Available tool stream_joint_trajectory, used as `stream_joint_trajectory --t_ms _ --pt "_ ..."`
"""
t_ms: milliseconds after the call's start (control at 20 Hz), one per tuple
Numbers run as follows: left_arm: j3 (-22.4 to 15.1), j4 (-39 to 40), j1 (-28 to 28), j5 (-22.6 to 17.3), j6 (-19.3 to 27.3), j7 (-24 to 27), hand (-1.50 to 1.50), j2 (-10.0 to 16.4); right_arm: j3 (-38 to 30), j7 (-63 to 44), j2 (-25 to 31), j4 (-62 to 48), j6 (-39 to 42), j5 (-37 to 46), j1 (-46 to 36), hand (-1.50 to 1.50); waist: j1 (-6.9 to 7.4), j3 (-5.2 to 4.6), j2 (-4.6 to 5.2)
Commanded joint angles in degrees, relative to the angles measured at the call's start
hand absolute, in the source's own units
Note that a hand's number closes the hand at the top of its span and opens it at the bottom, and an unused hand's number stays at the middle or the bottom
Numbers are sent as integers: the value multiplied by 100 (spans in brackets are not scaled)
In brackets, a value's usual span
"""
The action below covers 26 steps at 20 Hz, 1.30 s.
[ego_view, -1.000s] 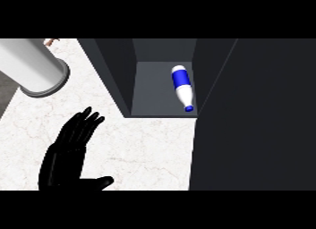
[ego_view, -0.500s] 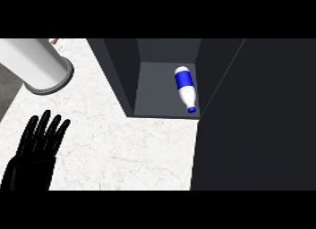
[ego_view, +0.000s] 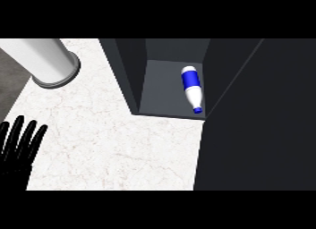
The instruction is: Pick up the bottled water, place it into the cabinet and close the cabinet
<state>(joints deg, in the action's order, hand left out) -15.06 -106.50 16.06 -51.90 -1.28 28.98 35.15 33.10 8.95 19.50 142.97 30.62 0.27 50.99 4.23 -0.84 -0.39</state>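
The bottled water (ego_view: 192, 88), white with a blue label and blue cap, lies on its side on the floor of the dark cabinet (ego_view: 170, 98), cap toward me. The cabinet stands open, and its dark door (ego_view: 266, 116) fills the right side of the view. My left hand (ego_view: 13, 147) shows at the lower left edge, open with fingers straight and pointing up, far from the bottle. My right hand does not show.
A white cylinder with a grey base ring (ego_view: 49, 62) stands at the back left of the pale marble counter (ego_view: 107, 143). A grey strip (ego_view: 5, 85) runs beyond the counter's left edge.
My left hand has moved left and down toward the lower left edge. The view has shifted slightly; the bottle stays lying in the cabinet.
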Motion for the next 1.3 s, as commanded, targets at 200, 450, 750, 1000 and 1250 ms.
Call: stream_joint_trajectory --t_ms 200,450,750,1000,1250 --pt "245 -32 184 -163 -566 8 -150 349 1338 -732 -62 244 176 190 -768 150 440 -9 130" --pt "400 -127 171 -345 -855 -56 -150 536 1208 -1012 -98 115 -20 72 -1233 150 674 -18 196" --pt "453 -90 175 -356 -1031 -89 -150 656 1108 -1244 -89 1 -73 14 -1789 150 872 -39 230" --pt "440 -85 131 -376 -1155 -167 -150 744 742 -1466 316 47 214 218 -2504 -150 1115 -81 231" --pt "604 -16 78 -440 -1193 -201 -150 859 737 -1615 250 4 176 20 -2965 150 1108 -80 219"
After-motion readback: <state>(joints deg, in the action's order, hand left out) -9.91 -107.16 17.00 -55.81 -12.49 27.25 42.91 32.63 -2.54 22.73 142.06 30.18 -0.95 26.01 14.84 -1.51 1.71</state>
